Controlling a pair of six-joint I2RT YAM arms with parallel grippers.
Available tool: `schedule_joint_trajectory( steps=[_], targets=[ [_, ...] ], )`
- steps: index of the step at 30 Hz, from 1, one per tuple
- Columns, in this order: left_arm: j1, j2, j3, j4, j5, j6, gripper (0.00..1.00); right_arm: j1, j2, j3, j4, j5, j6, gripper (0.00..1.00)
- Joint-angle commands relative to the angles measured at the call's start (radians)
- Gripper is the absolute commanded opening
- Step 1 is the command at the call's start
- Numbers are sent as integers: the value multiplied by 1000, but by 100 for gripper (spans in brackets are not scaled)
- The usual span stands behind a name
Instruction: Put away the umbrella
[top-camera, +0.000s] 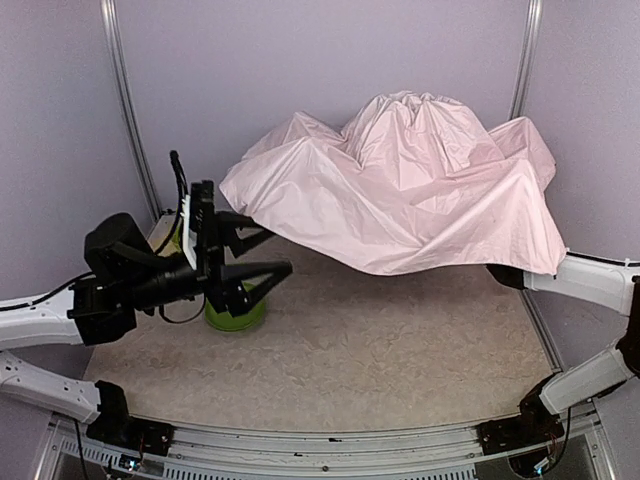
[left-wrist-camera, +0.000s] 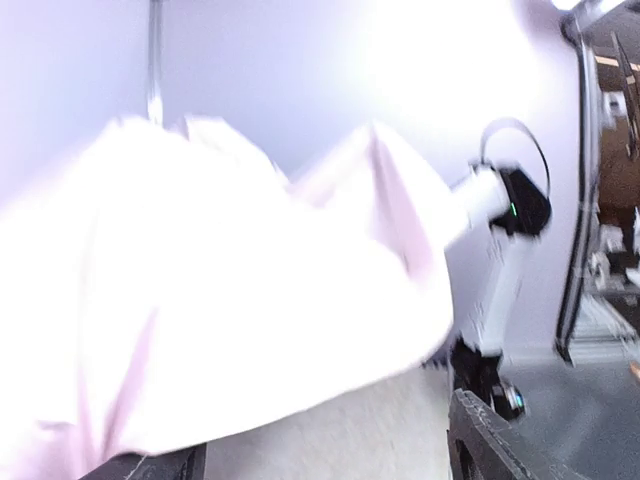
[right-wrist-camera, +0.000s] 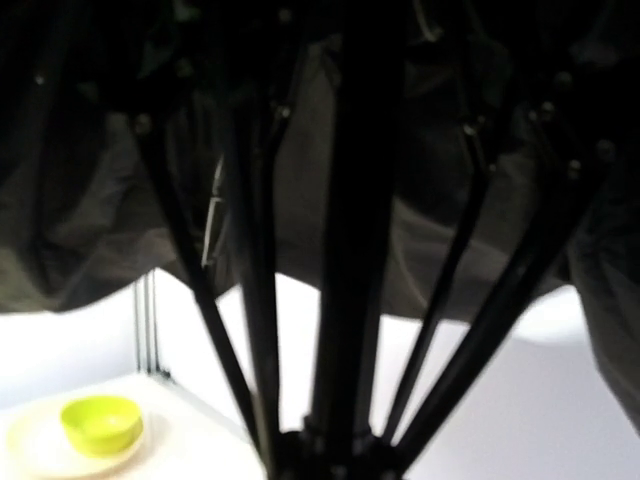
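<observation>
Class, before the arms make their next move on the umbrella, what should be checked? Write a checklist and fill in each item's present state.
1. Left end effector open and empty: ok, jaws wide, nothing between them.
2. Umbrella collapsed: not ok, its pink fabric is spread out and sagging.
3. Right end effector gripping the shaft: ok, it holds it under the fabric.
4. Space under the left end effector free: not ok, a green bowl sits there.
5. Left wrist view sharp enough to guide a grasp: not ok, it is blurred and overexposed.
</observation>
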Motion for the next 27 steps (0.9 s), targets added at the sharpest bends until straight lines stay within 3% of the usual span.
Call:
schedule_joint_trajectory(
  steps=[1, 4, 9, 13, 17, 21, 27],
  targets=[
    [40, -39, 241, -195, -58, -163, 84, 19, 14, -99, 104, -152, -120, 0],
    [41, -56, 315, -227, -7, -176, 85, 67, 30, -167, 123, -243, -196, 0],
    [111, 28, 405, -297, -107, -164, 87, 156, 83, -215, 242, -222, -164, 0],
    [139, 125, 495, -442, -109, -125, 99, 200, 140, -223, 367, -177, -112, 0],
    [140, 82, 461, -407, -60, -123, 99, 208, 185, -221, 403, -133, -111, 0],
    [167, 134, 457, -447, -211, -121, 99, 241, 216, -211, 446, -155, -116, 0],
    [246, 324, 431, -376, -72, -98, 99, 297, 259, -182, 496, -150, -112, 0]
  ],
)
